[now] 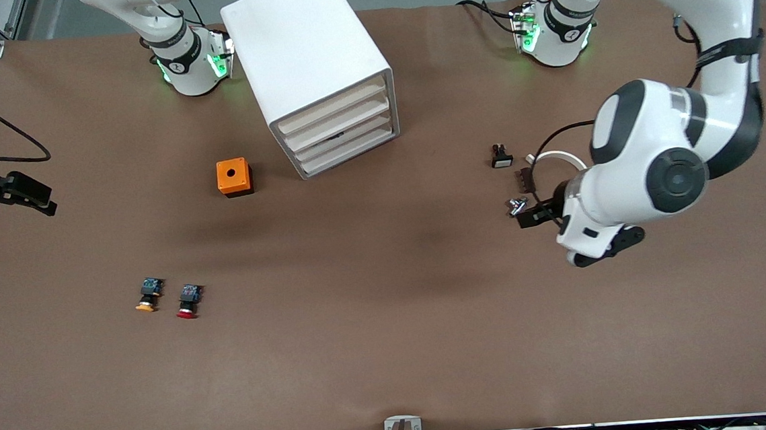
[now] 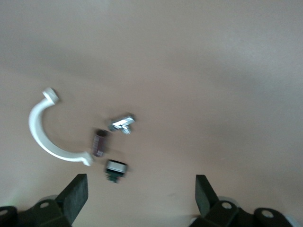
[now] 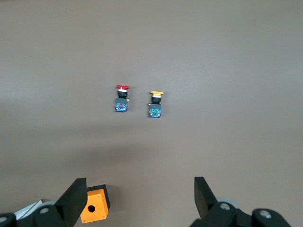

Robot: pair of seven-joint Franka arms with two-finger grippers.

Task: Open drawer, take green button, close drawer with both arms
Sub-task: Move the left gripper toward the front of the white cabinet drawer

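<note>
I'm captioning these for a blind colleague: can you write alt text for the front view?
A white cabinet with all drawers shut stands on a brown table between two arms, both grippers open: left gripper over small parts, right gripper at the table's edge. An orange box, a red-capped button and a yellow-capped button lie nearer the camera.

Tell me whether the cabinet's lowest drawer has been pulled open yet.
No: in the front view the lowest drawer sits flush with the other drawers in the white cabinet.

Orange box [image 1: 235,177], red button [image 1: 188,301], yellow button [image 1: 148,295]
</note>
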